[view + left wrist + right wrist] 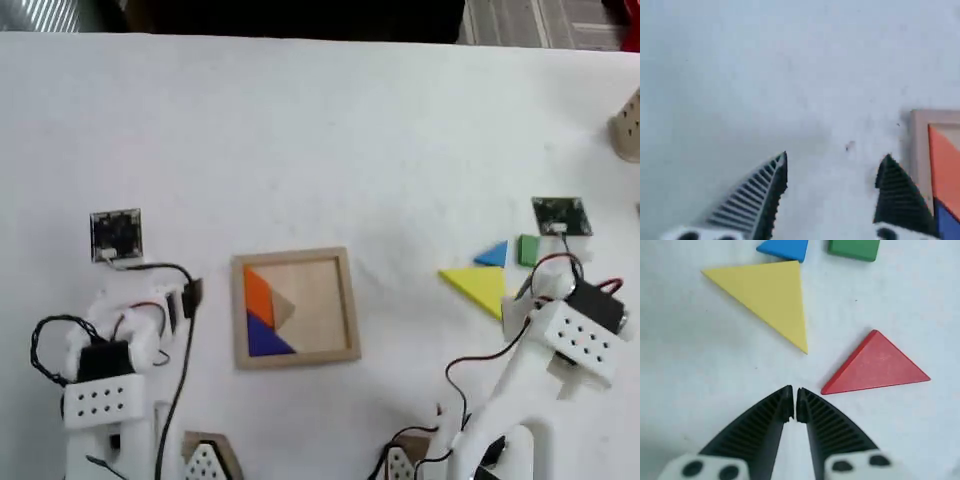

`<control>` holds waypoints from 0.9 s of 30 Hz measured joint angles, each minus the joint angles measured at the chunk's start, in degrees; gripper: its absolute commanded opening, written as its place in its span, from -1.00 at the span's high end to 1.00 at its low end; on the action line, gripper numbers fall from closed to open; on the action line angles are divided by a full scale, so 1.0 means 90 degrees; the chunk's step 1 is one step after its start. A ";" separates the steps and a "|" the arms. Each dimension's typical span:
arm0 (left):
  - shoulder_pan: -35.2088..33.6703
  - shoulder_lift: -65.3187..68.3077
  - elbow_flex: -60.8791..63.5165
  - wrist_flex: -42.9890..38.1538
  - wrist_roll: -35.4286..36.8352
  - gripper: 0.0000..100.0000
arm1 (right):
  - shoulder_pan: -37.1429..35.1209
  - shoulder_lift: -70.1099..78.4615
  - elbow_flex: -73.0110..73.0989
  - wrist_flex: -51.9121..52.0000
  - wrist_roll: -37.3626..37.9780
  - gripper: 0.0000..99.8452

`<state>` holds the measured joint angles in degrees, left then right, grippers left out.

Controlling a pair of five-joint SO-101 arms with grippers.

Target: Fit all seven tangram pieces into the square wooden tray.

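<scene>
Square wooden tray (290, 257) mid-table holds orange piece (258, 293) and blue piece (265, 338); right gripper (794, 402), jaws closed and empty, hovers by red triangle (875, 365), likely next pickup, while left gripper (832, 170) waits jaws open beside tray.

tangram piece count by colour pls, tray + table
orange piece: 1, in the tray
dark blue piece: 1, in the tray
tan piece: 1, in the tray
yellow piece: 1, on the table
light blue piece: 1, on the table
green piece: 1, on the table
red piece: 1, on the table
Total: 7
</scene>
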<state>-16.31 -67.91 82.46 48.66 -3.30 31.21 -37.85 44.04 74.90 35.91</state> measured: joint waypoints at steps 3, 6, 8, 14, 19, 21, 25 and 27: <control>0.0000 0.0000 0.0000 0.0000 0.0000 0.96 | 0.0000 0.0000 -0.0264 0.0137 0.0000 0.96; 0.0000 0.0000 0.0000 -0.0020 -0.0010 0.93 | -0.0029 0.0000 -0.0371 0.0137 0.0000 0.96; 0.0000 0.0000 0.0000 -0.0098 -0.0186 0.93 | -0.0107 0.0000 -0.0420 0.0137 0.0000 0.96; 0.0000 0.0000 0.0098 -0.0137 -0.0342 0.93 | -0.0381 0.0176 -0.0742 0.0137 -0.0342 0.96; 0.0000 0.0000 0.0186 -0.0137 -0.0342 0.93 | -0.0420 0.1426 -0.1221 0.0137 -0.0625 0.96; 0.0000 0.0000 0.0274 -0.0137 -0.0342 0.92 | -0.0420 0.2139 -0.1446 0.0137 -0.0635 0.96; 0.0000 0.0000 0.0283 -0.0137 -0.0342 0.92 | -0.0420 0.3556 -0.2051 0.0068 -0.0635 0.96; 0.0000 0.0000 0.0283 -0.0137 -0.0440 0.92 | -0.0420 0.4063 -0.2305 0.0068 -0.0430 0.96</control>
<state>-16.31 -67.91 85.01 47.43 -7.25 27.43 -1.27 23.30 75.52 32.04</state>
